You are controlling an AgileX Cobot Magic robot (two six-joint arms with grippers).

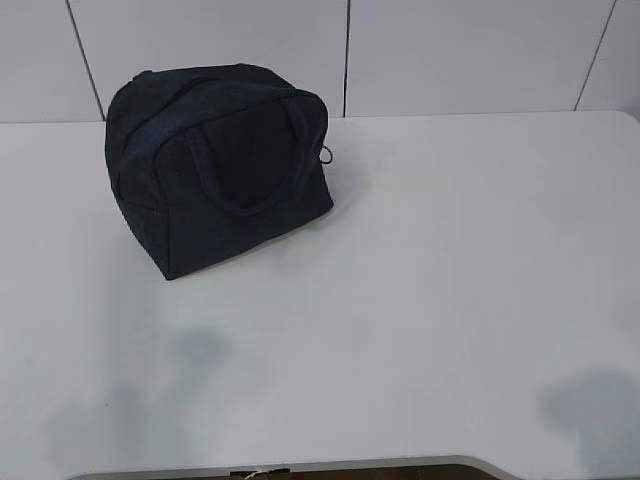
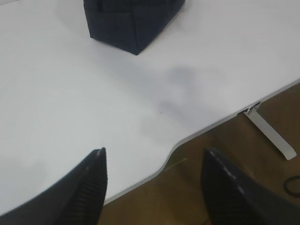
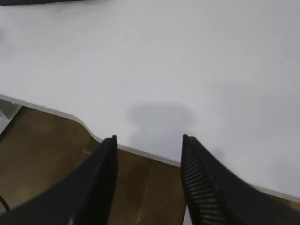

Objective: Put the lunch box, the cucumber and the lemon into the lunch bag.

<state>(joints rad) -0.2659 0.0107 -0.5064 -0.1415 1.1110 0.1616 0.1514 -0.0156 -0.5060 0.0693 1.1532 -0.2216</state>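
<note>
The dark navy lunch bag (image 1: 215,160) stands on the back left of the white table (image 1: 430,300), its two looped handles up and a dark ring pull (image 1: 326,155) at its right end. Its lower corner also shows in the left wrist view, the lunch bag (image 2: 131,23) at the top. The lunch box, the cucumber and the lemon are out of view. My left gripper (image 2: 154,151) hangs open and empty over the table's front edge. My right gripper (image 3: 149,137) is also open and empty above the front edge. Neither gripper appears in the exterior view.
The table's front edge (image 2: 187,137) curves inward in a notch, with brown floor (image 3: 42,150) below. A white table foot (image 2: 272,133) and a dark cable (image 2: 293,185) lie on the floor. A panelled wall (image 1: 450,50) stands behind the table.
</note>
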